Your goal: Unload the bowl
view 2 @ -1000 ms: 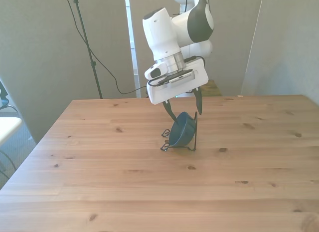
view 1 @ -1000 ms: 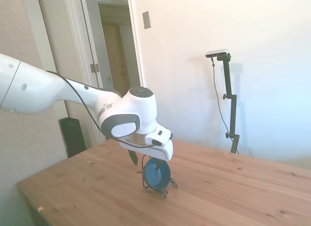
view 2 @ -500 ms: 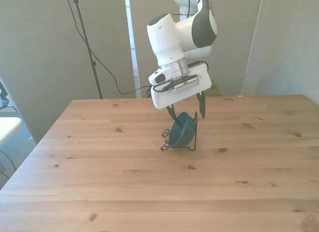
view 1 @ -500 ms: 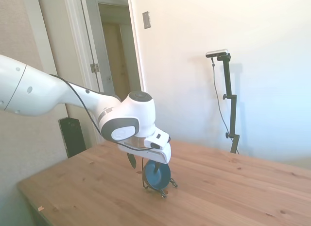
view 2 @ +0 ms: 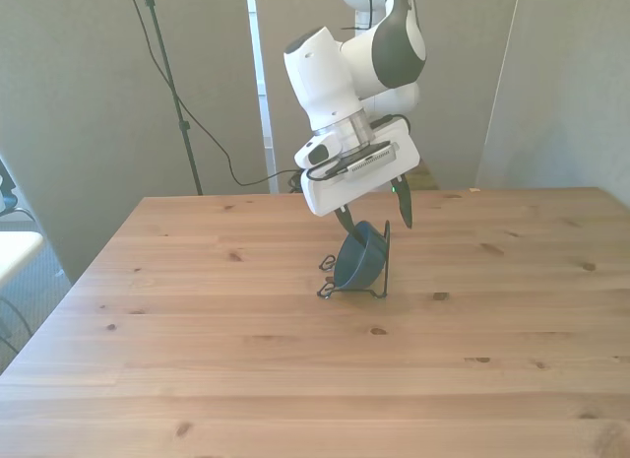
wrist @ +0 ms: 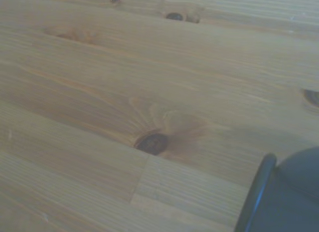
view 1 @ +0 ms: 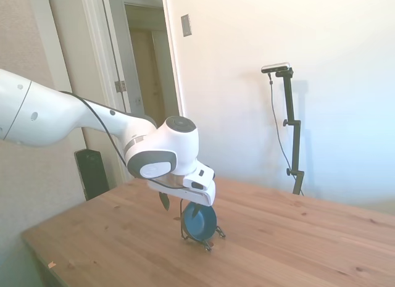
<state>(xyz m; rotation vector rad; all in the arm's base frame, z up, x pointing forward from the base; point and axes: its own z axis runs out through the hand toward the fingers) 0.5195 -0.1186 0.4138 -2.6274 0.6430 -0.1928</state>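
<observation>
Gripper hangs spread just above the blue bowl, propped on edge in the wire rack mid-table, so I'd straddle its upper rim at twelve o'clock, pinch gently, then lift straight up clear of the wires.

No text, label, brand, number or sign can be read in any view: not on the white arm, the gripper, the bowl below it, or the table.
</observation>
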